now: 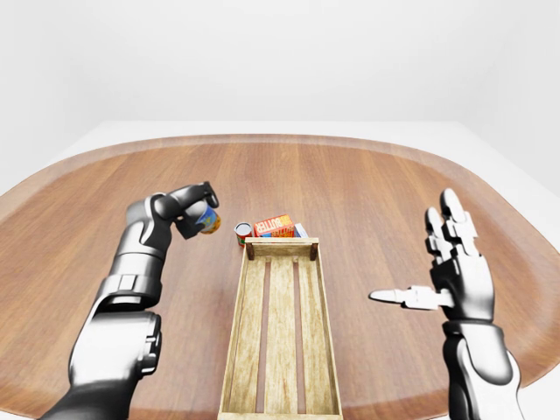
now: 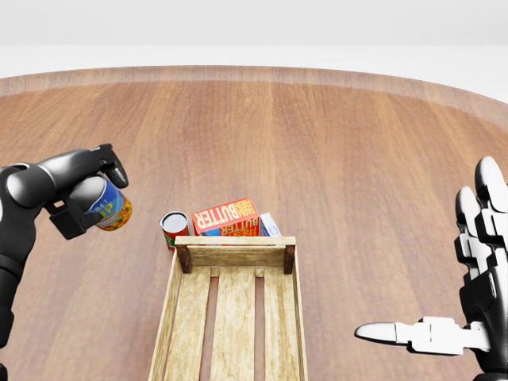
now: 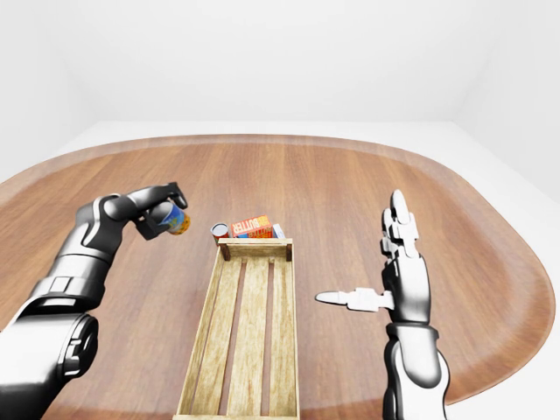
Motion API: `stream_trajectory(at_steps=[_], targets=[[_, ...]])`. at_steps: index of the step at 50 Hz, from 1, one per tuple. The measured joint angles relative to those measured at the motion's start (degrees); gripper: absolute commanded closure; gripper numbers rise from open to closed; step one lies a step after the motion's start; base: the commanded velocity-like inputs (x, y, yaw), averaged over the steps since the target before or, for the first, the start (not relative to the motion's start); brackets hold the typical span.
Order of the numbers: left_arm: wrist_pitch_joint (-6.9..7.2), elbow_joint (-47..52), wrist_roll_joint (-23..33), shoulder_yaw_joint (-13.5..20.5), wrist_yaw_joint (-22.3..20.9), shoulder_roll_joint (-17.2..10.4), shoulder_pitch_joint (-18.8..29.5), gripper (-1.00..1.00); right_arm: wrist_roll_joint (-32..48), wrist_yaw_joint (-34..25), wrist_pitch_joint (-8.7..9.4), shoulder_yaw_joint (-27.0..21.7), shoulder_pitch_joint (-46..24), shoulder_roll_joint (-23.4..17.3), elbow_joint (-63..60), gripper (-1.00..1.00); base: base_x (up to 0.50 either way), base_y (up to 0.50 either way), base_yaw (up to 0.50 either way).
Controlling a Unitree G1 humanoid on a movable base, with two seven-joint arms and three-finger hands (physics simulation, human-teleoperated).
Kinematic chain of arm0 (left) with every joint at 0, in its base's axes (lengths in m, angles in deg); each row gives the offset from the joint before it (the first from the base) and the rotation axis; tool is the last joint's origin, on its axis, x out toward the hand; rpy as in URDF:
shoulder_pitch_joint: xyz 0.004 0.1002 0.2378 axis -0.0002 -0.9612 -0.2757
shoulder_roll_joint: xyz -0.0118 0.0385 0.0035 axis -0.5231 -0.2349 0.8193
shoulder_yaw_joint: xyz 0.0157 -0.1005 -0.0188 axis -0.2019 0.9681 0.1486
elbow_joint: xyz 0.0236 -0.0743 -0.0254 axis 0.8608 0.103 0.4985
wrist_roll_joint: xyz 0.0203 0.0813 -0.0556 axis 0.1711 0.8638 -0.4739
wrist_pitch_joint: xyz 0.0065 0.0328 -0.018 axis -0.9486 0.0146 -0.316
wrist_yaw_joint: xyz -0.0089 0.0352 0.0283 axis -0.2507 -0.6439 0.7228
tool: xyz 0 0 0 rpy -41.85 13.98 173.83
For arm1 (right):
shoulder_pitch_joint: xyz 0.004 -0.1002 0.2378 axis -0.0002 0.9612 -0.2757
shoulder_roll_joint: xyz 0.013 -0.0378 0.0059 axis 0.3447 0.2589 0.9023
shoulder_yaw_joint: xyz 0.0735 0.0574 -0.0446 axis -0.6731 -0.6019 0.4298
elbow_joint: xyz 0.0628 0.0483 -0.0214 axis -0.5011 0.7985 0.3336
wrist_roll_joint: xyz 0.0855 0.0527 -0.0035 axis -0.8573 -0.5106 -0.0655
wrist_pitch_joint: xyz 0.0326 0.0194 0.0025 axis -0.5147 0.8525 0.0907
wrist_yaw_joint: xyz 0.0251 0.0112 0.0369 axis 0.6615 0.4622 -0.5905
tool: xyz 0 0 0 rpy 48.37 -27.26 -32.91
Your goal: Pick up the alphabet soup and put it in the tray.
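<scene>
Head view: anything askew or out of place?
Only the butter box: it lies tilted against the tray's top end, outside it. Left hand holds the alphabet soup can off the table; right hand open.

you get bright, even, diffuse render light with no glare or blur; everything is sharp. shadows are faint, only a soft one inside the tray. eye views bow the table edge.

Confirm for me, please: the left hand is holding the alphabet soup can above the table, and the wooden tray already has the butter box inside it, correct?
Not quite. The left hand does hold the alphabet soup can above the table, but the butter box lies on the table just beyond the wooden tray's top end, not inside it, as the head view shows.
</scene>
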Motion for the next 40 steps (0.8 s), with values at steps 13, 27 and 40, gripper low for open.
stream_trajectory(at_steps=[13,27,40], targets=[[-0.11,15.07,3.68,-0.95,-3.15,4.63,-2.65,1.0,0.14,0.33,0.0,0.39,-0.4,-0.2,-0.09,-0.98,0.0,0.0,0.0],[-3.07,20.25,8.69,-4.29,-3.15,12.24,-4.73,1.0,0.13,0.51,0.0,1.01,-0.87,-0.42,0.06,-0.98,0.0,0.0,0.0],[-6.77,18.17,14.42,-7.29,-3.15,17.91,-6.76,1.0,-0.24,0.33,0.0,0.82,-0.47,-0.32,0.03,-0.98,0.0,0.0,0.0]])
